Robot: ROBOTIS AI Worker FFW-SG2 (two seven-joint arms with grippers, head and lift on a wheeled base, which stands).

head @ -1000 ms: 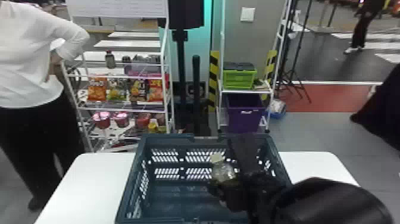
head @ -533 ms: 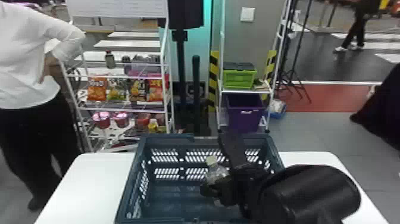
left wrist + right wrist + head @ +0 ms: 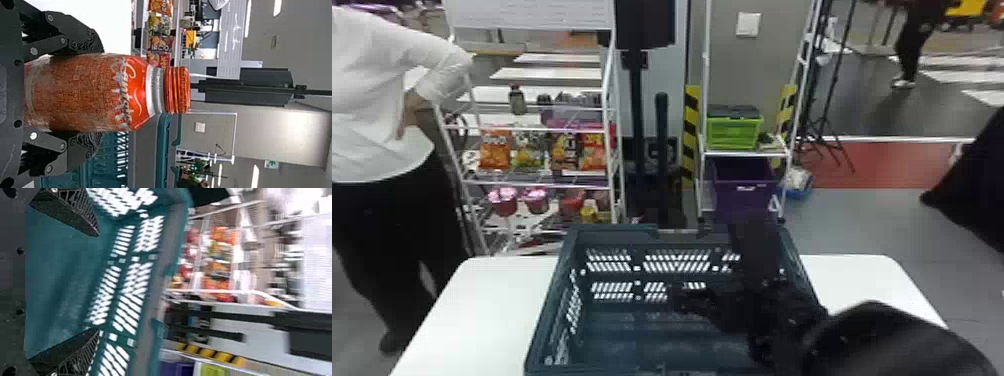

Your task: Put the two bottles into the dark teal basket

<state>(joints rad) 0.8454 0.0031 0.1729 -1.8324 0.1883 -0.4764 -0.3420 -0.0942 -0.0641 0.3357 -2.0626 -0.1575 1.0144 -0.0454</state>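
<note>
Well, the right gripper [image 3: 707, 262] has its jaws spread wide apart, with the smooth teal plastic of the basket [image 3: 609, 239] between them. The long, flat fingers [image 3: 78, 211] are matte black and taper, with a ribbed lattice texture. Around and below these jaws stand the basket's walls, boxy and pierced with rows of slots.

As for the left gripper [image 3: 100, 92], its jaws are clamped on a bottle [image 3: 86, 92], one black finger against each side. The bottle is upright, round and shiny, orange-red, with pale script by the shoulder; its silvery neck ring and ridged red cap [image 3: 178, 90] stick out past the fingertips. The basket also shows beyond these jaws, off to one side.

The right arm [image 3: 892, 340], glossy black and rounded at its thick part, slants in from the head view's lower right corner, stretched over the basket's right half. Outside the basket, on either side of the right jaws, lies the smooth white bench [image 3: 482, 310].
</note>
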